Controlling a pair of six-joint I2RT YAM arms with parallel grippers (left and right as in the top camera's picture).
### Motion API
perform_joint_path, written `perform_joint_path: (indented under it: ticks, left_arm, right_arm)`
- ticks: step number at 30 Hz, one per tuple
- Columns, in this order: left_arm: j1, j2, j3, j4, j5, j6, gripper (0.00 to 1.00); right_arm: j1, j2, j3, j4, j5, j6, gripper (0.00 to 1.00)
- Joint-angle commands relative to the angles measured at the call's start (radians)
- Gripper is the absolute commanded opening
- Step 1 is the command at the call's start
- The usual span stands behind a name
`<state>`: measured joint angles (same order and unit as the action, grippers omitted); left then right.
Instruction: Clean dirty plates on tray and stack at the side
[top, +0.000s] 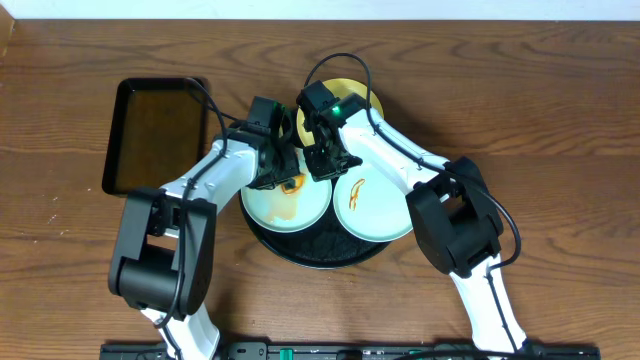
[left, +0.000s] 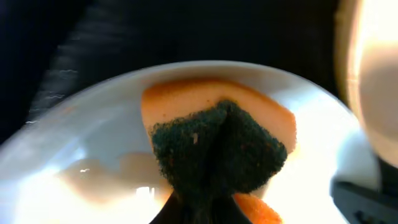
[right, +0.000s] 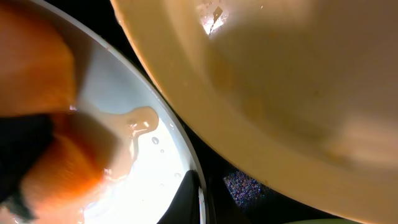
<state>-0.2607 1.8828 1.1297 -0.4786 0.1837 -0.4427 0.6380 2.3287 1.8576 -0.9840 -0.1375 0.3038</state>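
Under the left gripper (top: 284, 174), clamped on the sponge (left: 217, 146), scrub the smeared plate (top: 268, 207) in firm circles; the right gripper (top: 326, 165), closed alongside, should steady its edge.

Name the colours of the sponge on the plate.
The sponge is orange with a dark green scouring face; best seen from the left wrist.

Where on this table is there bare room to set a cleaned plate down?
Bare table right of the round tray, beyond the right arm, and the empty rectangular tray at left. Crowded: the round tray, covered by three plates, with the left arm reaching in too.
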Motion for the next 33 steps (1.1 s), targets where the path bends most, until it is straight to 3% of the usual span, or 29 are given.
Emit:
perform_joint_path:
  ticks: [1, 8, 16, 21, 29, 33]
  left_arm:
    - [0.047, 0.005, -0.018, -0.083, -0.195, 0.005, 0.07]
    - [0.048, -0.130, -0.017, -0.190, -0.238, 0.049, 0.07]
    - [0.019, -0.216, -0.017, -0.220, 0.105, 0.032, 0.07]
    - [-0.029, -0.174, -0.023, -0.211, 0.104, -0.056, 0.07]
    - [-0.079, -0.064, -0.029, -0.180, 0.104, -0.064, 0.07]
    - [-0.076, -0.031, -0.029, -0.216, 0.023, -0.064, 0.07]
  right_arm:
    - [0.007, 0.039, -0.010, -0.006, 0.059, 0.018, 0.01]
    - [0.007, 0.039, -0.010, -0.002, 0.059, 0.018, 0.02]
    - [0.007, 0.039, -0.010, -0.003, 0.059, 0.018, 0.02]
    - [0.007, 0.039, -0.010, -0.003, 0.058, 0.018, 0.01]
    - [0.007, 0.039, -0.010, -0.004, 0.058, 0.018, 0.01]
    - [0.007, 0.039, -0.010, -0.004, 0.059, 0.018, 0.01]
